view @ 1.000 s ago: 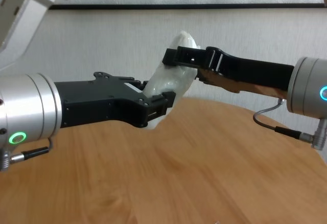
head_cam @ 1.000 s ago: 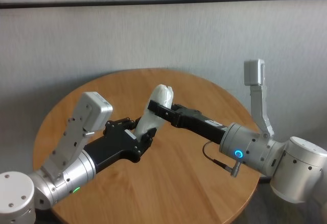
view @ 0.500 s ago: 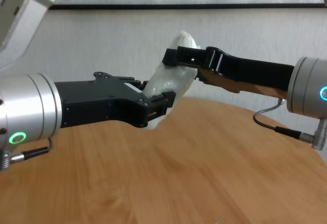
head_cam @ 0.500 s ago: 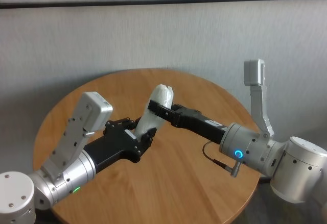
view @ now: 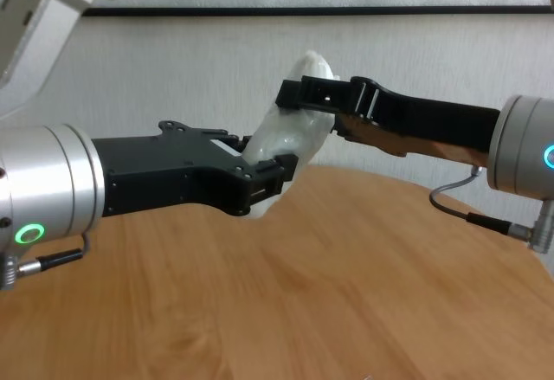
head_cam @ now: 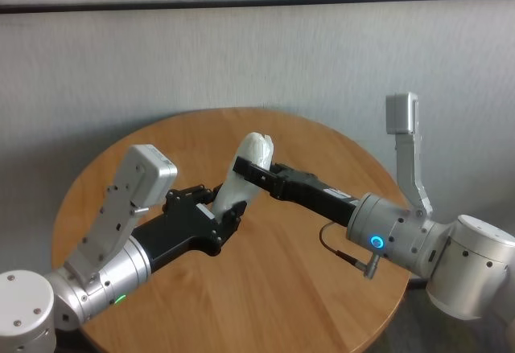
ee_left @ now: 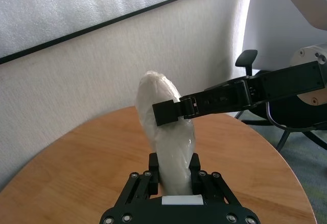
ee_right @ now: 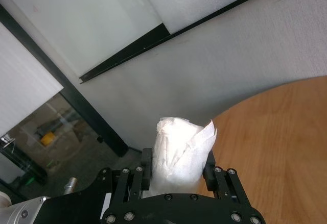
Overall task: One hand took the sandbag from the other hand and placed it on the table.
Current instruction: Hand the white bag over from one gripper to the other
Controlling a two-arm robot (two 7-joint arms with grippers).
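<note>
The white lumpy sandbag (head_cam: 246, 170) stands tilted in the air above the round wooden table (head_cam: 306, 289). My left gripper (head_cam: 228, 210), the bulky one with the green ring, is shut on the sandbag's lower end (ee_left: 171, 155). My right gripper (head_cam: 251, 168), slim with a blue ring, is shut across its upper part (view: 301, 96). The right wrist view shows the sandbag (ee_right: 181, 147) squeezed between the right fingers (ee_right: 146, 164). Both grippers touch the bag at once, well above the table (view: 346, 293).
The grey wall stands just behind the table's far edge (head_cam: 241, 112). An office chair (ee_left: 246, 60) is beyond the table on the right arm's side. Bare wood (head_cam: 265, 305) lies under and in front of both arms.
Almost nothing: the right arm has crept very slightly, and both grippers stay closed on the sandbag in the same place.
</note>
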